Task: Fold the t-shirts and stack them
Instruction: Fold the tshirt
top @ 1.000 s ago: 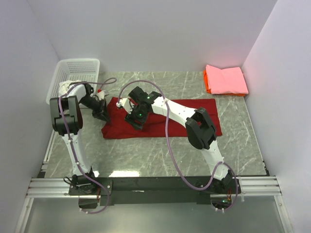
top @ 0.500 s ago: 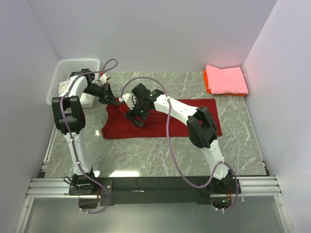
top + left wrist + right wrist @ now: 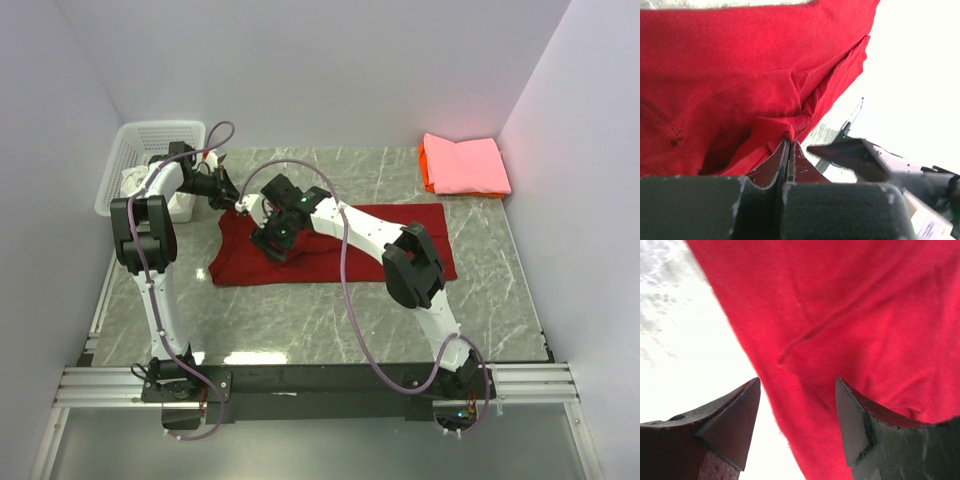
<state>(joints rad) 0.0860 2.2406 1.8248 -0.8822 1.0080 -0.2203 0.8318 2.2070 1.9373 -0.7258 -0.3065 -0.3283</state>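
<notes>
Basket (image 3: 160,135) stands left of red shirt (image 3: 400,240); pink shirt (image 3: 465,165) lies far right; left end effector (image 3: 788,145), pinching the red shirt, has moved rearward; right end effector (image 3: 797,385) gapes above it.

The setting was a robotics lab test cell rather than a home. Plain white wall panels (image 3: 300,70) closed in the back and both sides of a table (image 3: 300,320) with a grey marble-patterned top. Two white-and-black robot arms, the left arm (image 3: 140,235) and the right arm (image 3: 415,265), were mounted on an aluminium rail (image 3: 100,385) along the near edge, with purple cables (image 3: 345,290) looping off them. The only household items were a white lattice basket (image 3: 165,128) and laundry: a deep red t-shirt (image 3: 330,265), a folded pink t-shirt (image 3: 465,165) on a folded orange garment, and white cloth in the basket.
</notes>
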